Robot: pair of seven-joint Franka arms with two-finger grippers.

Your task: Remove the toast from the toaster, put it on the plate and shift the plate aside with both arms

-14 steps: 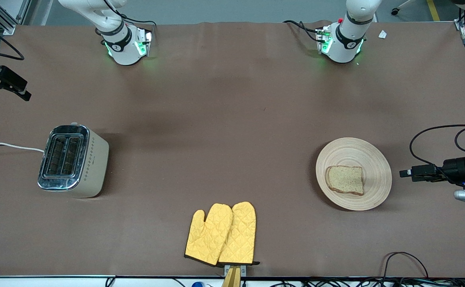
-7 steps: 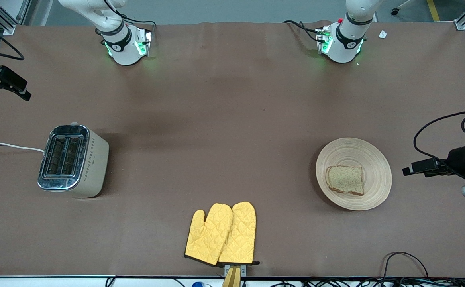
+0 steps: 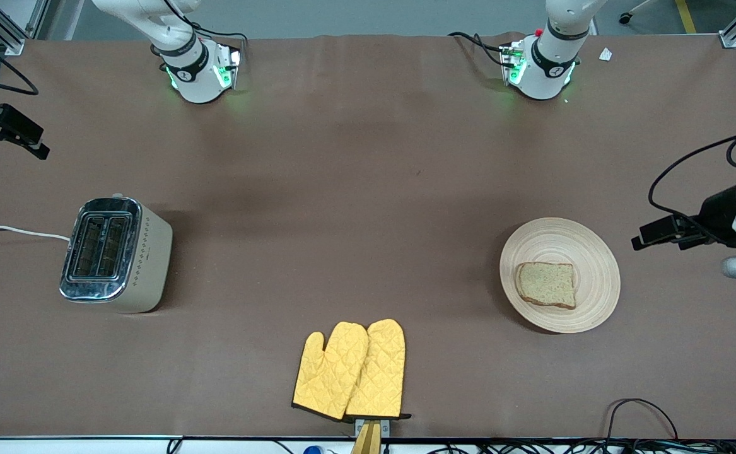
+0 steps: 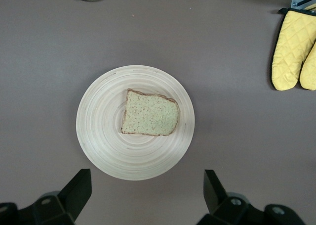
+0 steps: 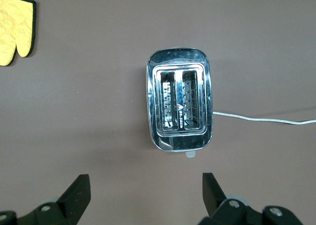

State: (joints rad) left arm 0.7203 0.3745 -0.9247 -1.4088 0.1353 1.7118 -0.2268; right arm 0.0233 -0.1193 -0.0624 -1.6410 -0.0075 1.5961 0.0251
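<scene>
Toast point(image 3: 547, 284) lies flat on the plate point(image 3: 588, 249), toward the left arm's end of the counter point(image 3: 355, 189); toaster point(image 3: 115, 254) slots empty, at the right arm's end.

Left end effector point(image 3: 648, 234) is up off the counter beside the plate's rim, jaws wide, holding nothing. In its wrist view the plate point(image 4: 98, 131) sits centred ahead of the fingertips.

Right end effector point(image 5: 143, 198) is wide, empty, above the toaster point(image 5: 178, 104), well apart from the plate.

Left arm is nearer. Bare counter surrounds the plate; yellow oven mitts point(image 3: 350, 371) lie nearer the front camera, mid-counter.
</scene>
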